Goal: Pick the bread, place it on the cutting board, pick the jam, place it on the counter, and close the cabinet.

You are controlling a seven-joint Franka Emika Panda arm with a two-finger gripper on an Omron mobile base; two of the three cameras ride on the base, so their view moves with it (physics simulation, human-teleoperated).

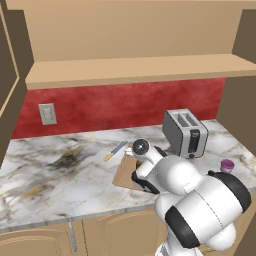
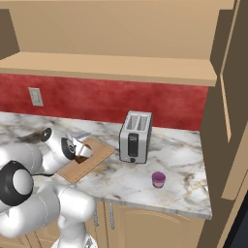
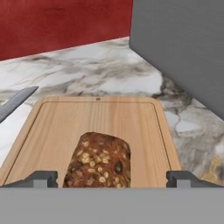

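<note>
1. Hand view: the bread (image 3: 99, 161) lies on the cutting board (image 3: 98, 118), at the near part of it, and the two fingertips (image 3: 41, 178) stand wide on each side of the loaf without touching it. So the tool (image 3: 111, 179) is spread and holds nothing.
2. In the right base view the tool (image 2: 82, 150) is low over the cutting board (image 2: 94, 157), and the bread under it is mostly hidden by the hand.
3. The jam (image 2: 158, 179) stands on the worktop (image 2: 184, 164), to the right of the toaster (image 2: 135, 137) and well apart from the board. In the left base view it shows behind the arm, the jam (image 1: 227, 165) near the front edge.
4. A knife (image 1: 116, 150) lies on the worktop just beside the board's far left corner (no part of the task).
5. My judgement: the bread step is at its end, the loaf is set down and released. The jam looks already on the worktop, so what remains is mainly the cabinet (image 2: 232, 116), whose door stands open at the right.
6. The next move calls for lifting the tool straight up, clear of the loaf, so it is not pushed off the board, and then turning to the right past the toaster.
</note>
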